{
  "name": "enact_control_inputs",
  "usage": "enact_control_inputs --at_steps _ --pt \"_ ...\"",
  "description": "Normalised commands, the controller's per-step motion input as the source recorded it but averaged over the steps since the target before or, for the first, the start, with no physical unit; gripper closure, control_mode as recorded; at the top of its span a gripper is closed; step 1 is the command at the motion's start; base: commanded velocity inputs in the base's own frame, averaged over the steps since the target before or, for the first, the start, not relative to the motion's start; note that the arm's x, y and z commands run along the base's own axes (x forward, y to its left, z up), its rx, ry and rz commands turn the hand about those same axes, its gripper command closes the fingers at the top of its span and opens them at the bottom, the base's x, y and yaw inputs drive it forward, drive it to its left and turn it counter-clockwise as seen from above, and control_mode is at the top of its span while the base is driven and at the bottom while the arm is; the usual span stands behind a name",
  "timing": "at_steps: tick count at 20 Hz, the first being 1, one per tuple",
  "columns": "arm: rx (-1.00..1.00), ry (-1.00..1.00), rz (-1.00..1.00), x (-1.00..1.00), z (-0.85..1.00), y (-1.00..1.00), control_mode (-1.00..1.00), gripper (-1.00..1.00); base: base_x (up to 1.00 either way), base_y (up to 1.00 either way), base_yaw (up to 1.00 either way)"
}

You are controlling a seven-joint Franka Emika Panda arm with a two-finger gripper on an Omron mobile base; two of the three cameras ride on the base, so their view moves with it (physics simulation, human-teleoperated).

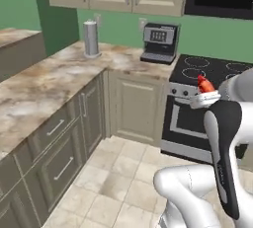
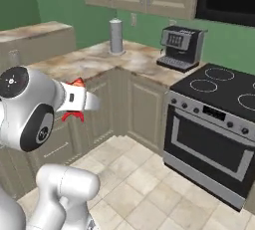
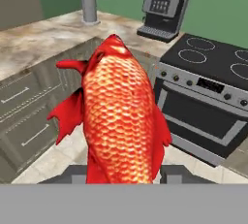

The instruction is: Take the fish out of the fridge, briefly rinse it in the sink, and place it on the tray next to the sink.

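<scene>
One fish (image 3: 118, 116) sits clamped in the tool (image 3: 123, 172), carried in mid-air, filling the centre of the hand view. Its long axis runs straight out along the fingers, head pointing away toward the marble worktop (image 3: 43, 41) at upper left.

Scaly glossy red-orange fish (image 3: 121, 116), veined marble-look countertop (image 1: 44, 89), matt beige wooden cupboards (image 1: 136, 106), glossy black stove (image 2: 214, 124)

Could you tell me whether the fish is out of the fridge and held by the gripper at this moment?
Yes: the fish sits between the gripper's fingertips, above the kitchen floor.
</scene>
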Motion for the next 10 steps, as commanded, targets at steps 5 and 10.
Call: enact_control_inputs --at_steps 5,10 --pt "0.00 0.00 0.00 0.00 0.00 0.00 1.00 1.00 0.00 0.07 0.96" --pt "0.00 0.00 0.00 0.00 0.00 0.00 1.00 1.00 0.00 0.00 0.98"
